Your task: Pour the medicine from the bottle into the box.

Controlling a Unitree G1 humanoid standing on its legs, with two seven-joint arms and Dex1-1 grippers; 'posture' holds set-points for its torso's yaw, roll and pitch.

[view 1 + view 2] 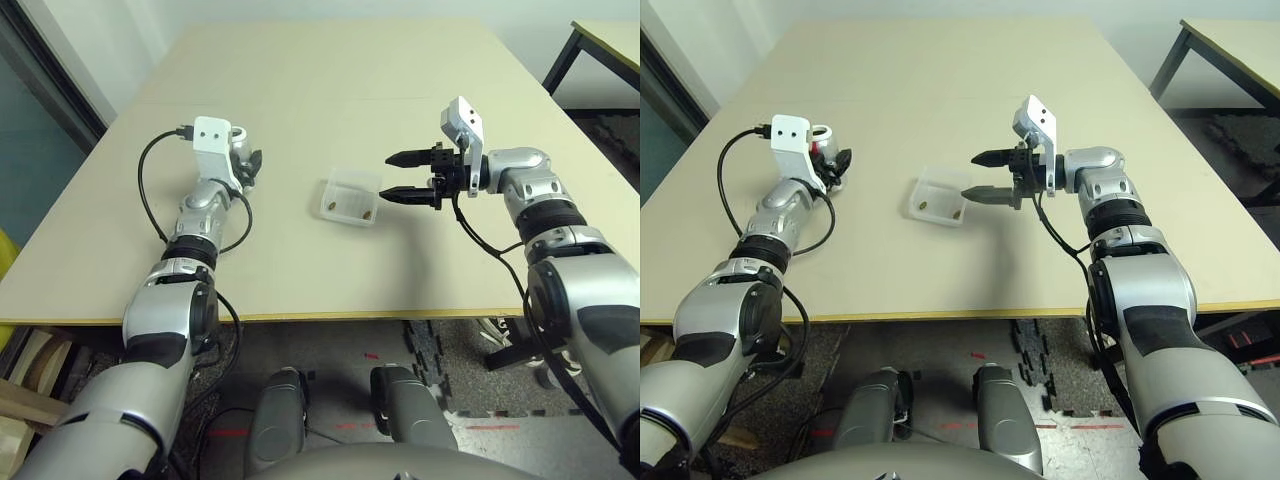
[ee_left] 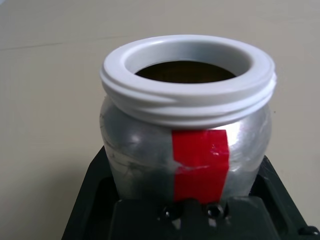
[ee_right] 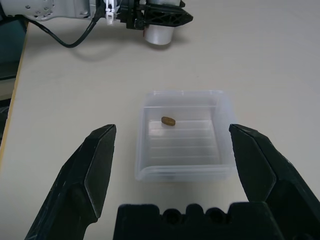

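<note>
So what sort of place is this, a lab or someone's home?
Probably a lab or workshop, not a home: a plain pale worktable with a second bare table beside it, grey foam floor mats, and red tape marks on the floor.

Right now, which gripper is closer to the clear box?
Right. The right gripper hangs open just beside the box, fingertips almost at its rim. The left gripper, shut on the bottle, sits well off to its other side.
</note>
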